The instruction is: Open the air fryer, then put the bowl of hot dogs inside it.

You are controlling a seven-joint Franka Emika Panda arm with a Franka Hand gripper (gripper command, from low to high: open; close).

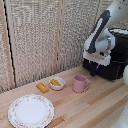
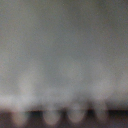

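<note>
My tool (image 1: 96, 63) is pressed against the black air fryer (image 1: 116, 56) front, at the handle; whether it is spread or clamped, I cannot tell. Opening step, I judge: next, pull outward slowly. The bowl (image 1: 57, 83) sits on the bench (image 1: 85, 107), well away from the tool.

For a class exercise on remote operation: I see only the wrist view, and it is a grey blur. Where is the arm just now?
Observer: The gripper is down at the front of the air fryer, on the exterior view's right.
Operator: Is the bowl in reach of it?
Observer: No, the bowl sits apart on the table, left of a pink mug in that view.
Operator: Are all the hot dogs in it?
Observer: One piece lies in the bowl; another lies on the table beside it.
</note>
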